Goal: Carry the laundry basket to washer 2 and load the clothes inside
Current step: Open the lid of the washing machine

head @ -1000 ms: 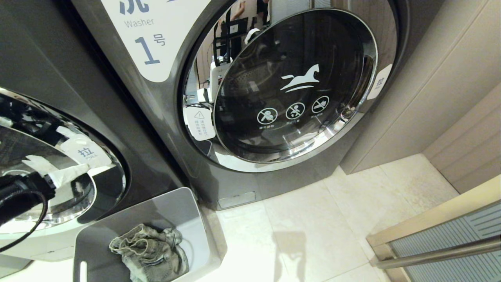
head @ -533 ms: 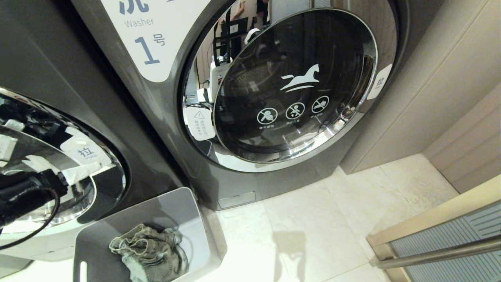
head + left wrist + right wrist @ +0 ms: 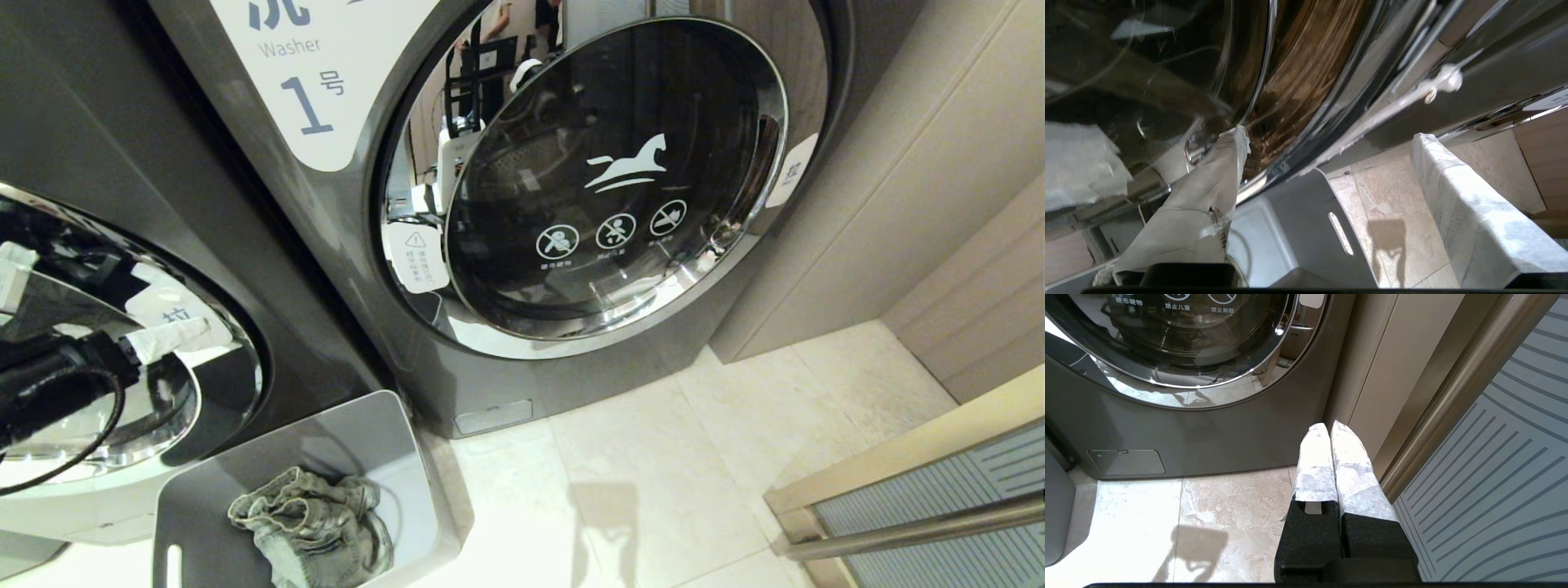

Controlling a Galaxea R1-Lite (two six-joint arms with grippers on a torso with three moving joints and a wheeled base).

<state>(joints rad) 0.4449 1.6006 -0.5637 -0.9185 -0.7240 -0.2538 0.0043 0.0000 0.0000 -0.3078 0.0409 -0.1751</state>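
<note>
Edging rightward along the washer door (image 3: 98,392) rim since before: left gripper (image 3: 167,336), fingers spread, empty; right gripper (image 3: 1331,428) clenched, parked.

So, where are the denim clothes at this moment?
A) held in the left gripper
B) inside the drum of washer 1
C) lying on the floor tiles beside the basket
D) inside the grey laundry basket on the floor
D: the clothes lie crumpled inside the laundry basket, which stands on the floor in front of the washers.
</note>
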